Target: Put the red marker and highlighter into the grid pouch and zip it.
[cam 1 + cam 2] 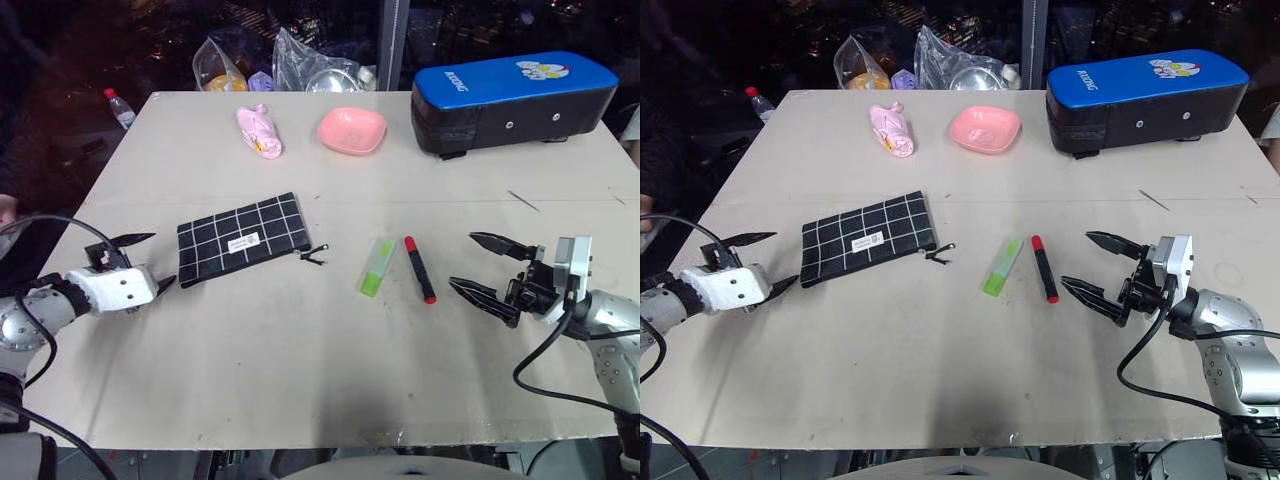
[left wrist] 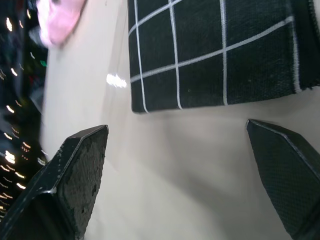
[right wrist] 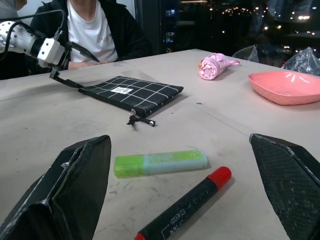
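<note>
Nearest, the right gripper [image 1: 487,268] was seen spread wide and empty, its tips pointed at the two pens just beside it. The red marker [image 1: 420,269] was laid closest to it, long axis running away from the robot, with the highlighter [image 1: 376,266] lying alongside on its far side — so the right arm was judged the nearer one for both. Farther left, the grid pouch [image 1: 243,239] was laid flat, its zipper pull toward the pens. At its opposite end the left gripper [image 1: 140,262] was held wide apart, just short of the pouch's edge.
</note>
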Motion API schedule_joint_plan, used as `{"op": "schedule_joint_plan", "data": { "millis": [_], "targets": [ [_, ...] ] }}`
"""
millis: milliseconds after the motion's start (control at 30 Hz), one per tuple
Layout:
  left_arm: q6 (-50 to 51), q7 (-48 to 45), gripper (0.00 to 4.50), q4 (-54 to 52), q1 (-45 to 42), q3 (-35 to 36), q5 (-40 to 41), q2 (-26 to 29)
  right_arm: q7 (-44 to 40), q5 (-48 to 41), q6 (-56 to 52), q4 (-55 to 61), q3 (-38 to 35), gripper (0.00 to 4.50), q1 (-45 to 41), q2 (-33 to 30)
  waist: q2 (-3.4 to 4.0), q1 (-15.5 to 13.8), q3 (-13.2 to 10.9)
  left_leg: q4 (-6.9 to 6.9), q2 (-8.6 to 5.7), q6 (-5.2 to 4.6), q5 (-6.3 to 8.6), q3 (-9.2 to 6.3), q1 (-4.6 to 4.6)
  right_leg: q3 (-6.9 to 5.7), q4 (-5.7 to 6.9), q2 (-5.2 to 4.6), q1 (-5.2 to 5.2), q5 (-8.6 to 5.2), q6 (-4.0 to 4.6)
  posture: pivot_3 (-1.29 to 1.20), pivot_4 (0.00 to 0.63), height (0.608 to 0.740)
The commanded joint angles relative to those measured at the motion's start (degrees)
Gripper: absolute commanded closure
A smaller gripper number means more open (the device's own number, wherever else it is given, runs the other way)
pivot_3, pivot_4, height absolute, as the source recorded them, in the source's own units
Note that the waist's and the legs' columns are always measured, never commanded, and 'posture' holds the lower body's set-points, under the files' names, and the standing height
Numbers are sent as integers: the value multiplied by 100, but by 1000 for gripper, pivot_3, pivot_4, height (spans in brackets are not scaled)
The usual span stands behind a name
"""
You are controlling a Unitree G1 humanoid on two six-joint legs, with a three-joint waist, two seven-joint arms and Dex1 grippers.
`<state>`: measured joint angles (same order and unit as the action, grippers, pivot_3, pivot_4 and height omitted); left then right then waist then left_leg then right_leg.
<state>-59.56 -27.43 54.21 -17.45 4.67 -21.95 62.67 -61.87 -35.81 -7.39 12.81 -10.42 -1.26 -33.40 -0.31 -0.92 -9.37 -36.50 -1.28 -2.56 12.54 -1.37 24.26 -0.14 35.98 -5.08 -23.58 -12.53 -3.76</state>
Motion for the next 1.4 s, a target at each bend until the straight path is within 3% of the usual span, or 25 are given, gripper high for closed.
{"op": "schedule_joint_plan", "data": {
  "millis": [33, 233, 567, 733, 933, 1400],
  "targets": [
    [-462, 830, 0, -16, -265, -399, -708, 37, 31, -57, 57, 262, -67, 19, 16, 3, 3, -28, 2, 0, -2, 0, -1, 1, 0, -2, 0, -1, 1, 1, -1, 0, 150, 726],
    [-883, 1683, 0, -249, -589, -790, -1171, -177, 90, -59, 49, 328, -51, 19, 36, 43, 0, -63, 4, -10, -7, -16, -10, 6, 5, -22, 2, -2, 2, 3, -6, 0, 150, 726],
    [-1180, 1580, 0, -542, -434, -1259, -818, -468, 160, -35, 63, 368, -50, 19, 71, 69, 0, 13, 5, -22, -8, -24, -14, 13, -5, -17, 44, 8, 1, 3, -10, 0, 150, 726],
    [-664, 1534, 0, -718, -475, -1150, -309, -877, 159, -12, 76, 322, -30, 19, 27, 80, -1, -17, 4, -50, -10, -24, -15, 15, -9, -17, 72, 22, 4, 1, -12, 0, 150, 726],
    [-246, 1572, 0, -1134, -485, -1149, -253, -1237, 138, -7, 62, 330, -17, 19, 40, 74, -2, 1, 5, -76, -10, -25, -14, 11, -8, -18, 85, 40, 11, 1, -13, 0, 150, 726],
    [1182, 2121, 0, -1476, -985, -1457, -1179, -1824, 90, 115, 106, 261, 21, 19, 19, 75, -3, -8, 5, -82, -11, -25, -15, 10, -10, -18, 92, 48, 13, 2, -13, 0, 150, 726]
  ]
}}
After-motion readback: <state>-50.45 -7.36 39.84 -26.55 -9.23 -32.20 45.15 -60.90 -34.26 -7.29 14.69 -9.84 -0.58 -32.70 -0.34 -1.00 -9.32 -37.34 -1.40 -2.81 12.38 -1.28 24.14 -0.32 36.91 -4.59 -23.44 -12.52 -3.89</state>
